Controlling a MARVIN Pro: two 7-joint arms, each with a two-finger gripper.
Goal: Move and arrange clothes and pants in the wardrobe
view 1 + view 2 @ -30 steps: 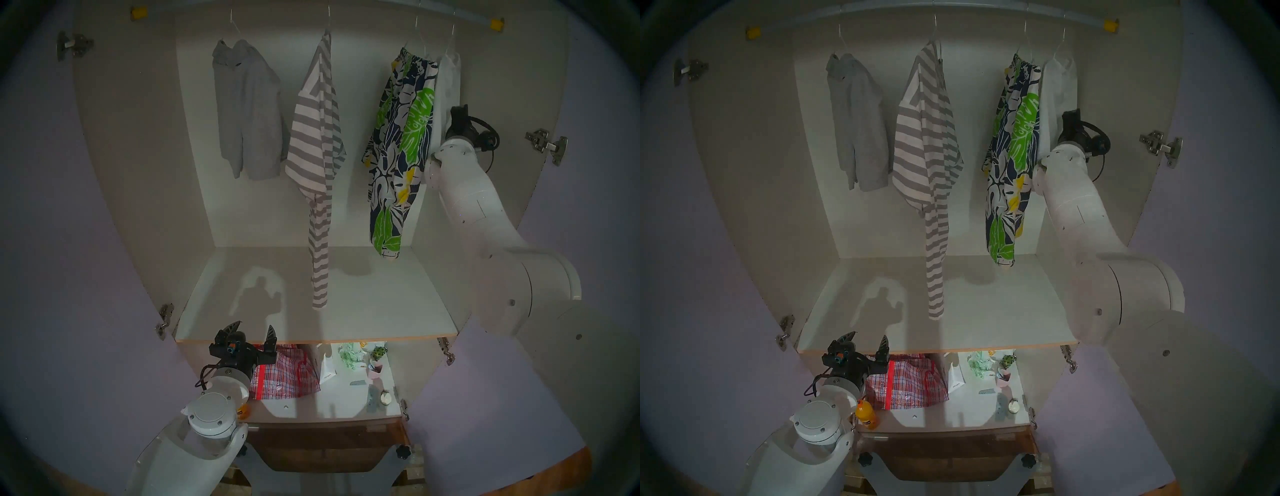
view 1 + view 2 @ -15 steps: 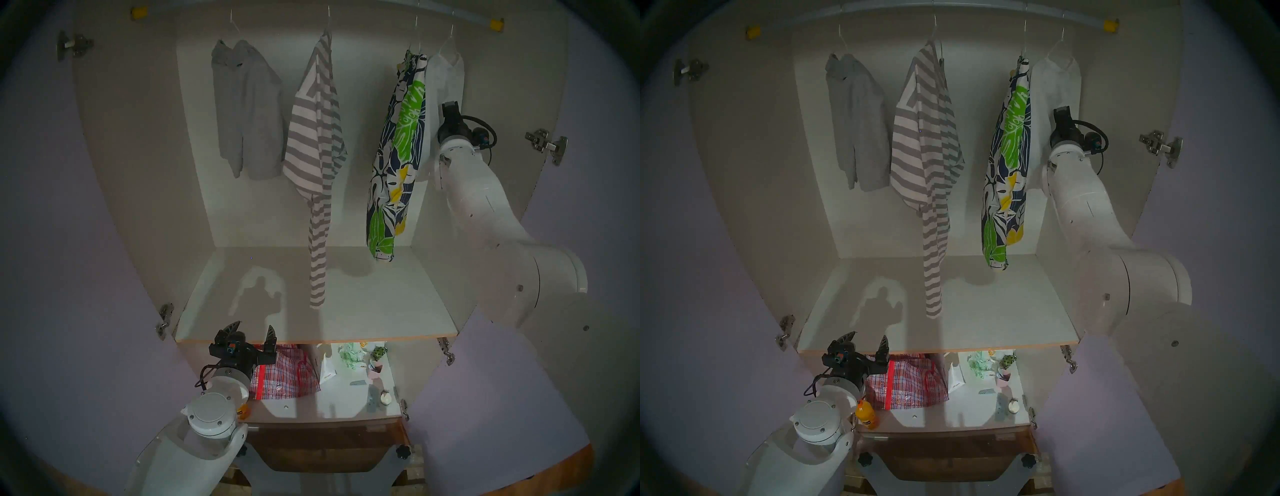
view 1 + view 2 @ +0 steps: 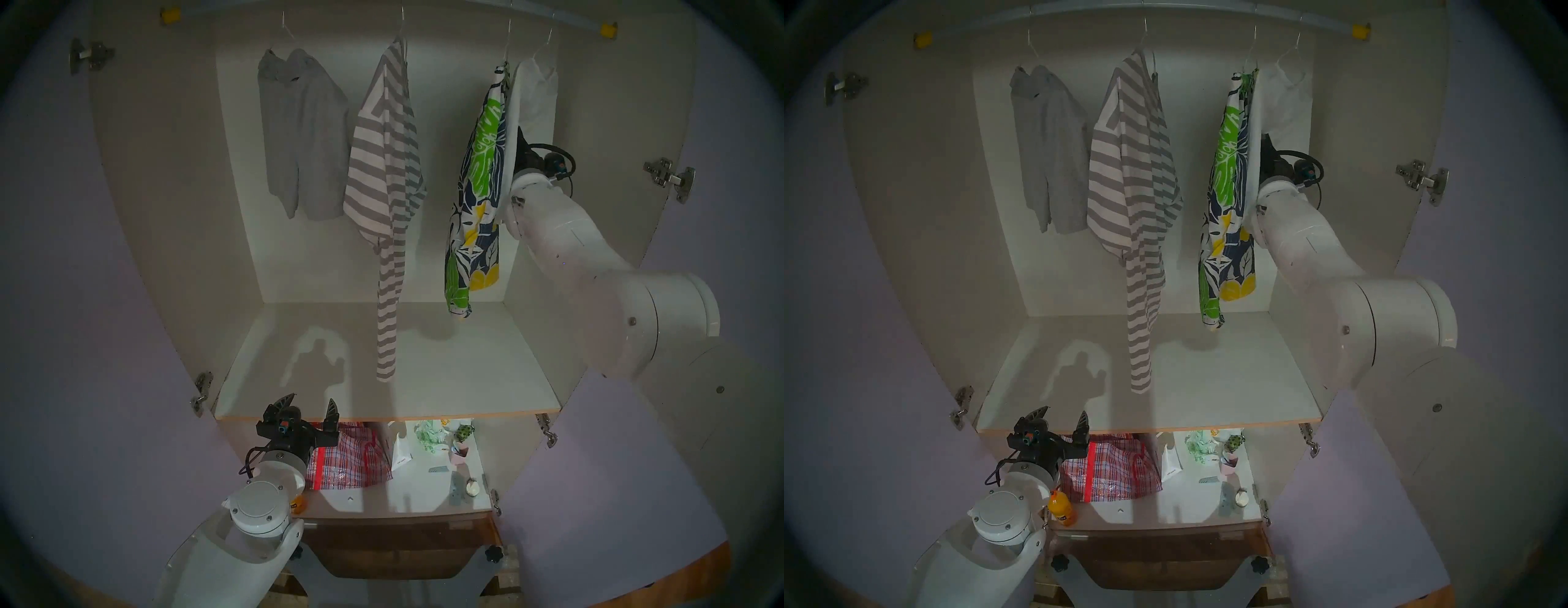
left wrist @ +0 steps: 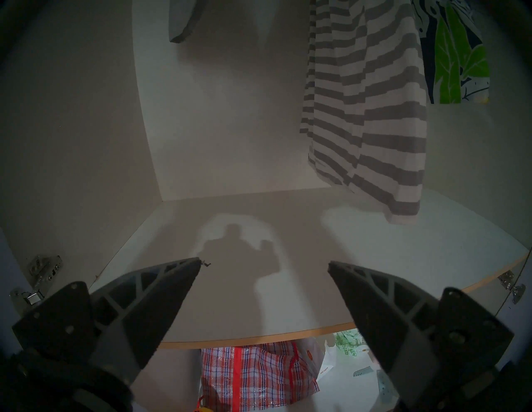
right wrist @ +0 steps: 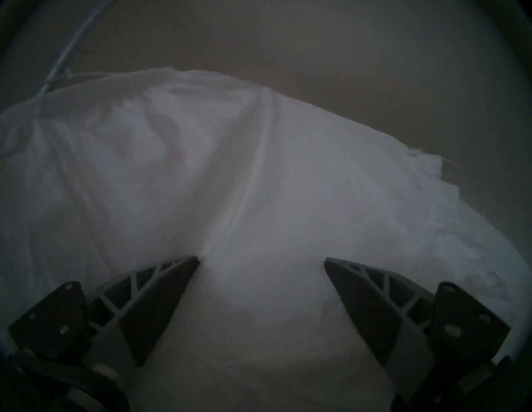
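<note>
Head view, left to right on the rail (image 3: 564, 16): grey top (image 3: 303, 136), striped T-shirt (image 3: 384, 170), floral shorts (image 3: 477, 191), white top (image 3: 532, 97) at far right of wardrobe (image 3: 169, 191). Left gripper (image 3: 307, 409) released, empty, at near shelf (image 3: 466, 373) edge above plaid bag (image 3: 350, 460). Right gripper (image 5: 260, 259) fingers spread, pressed against white top, not clamping it.

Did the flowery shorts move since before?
Yes. The flowery shorts swung left, their hem now farther from the wardrobe's right inner wall.
</note>
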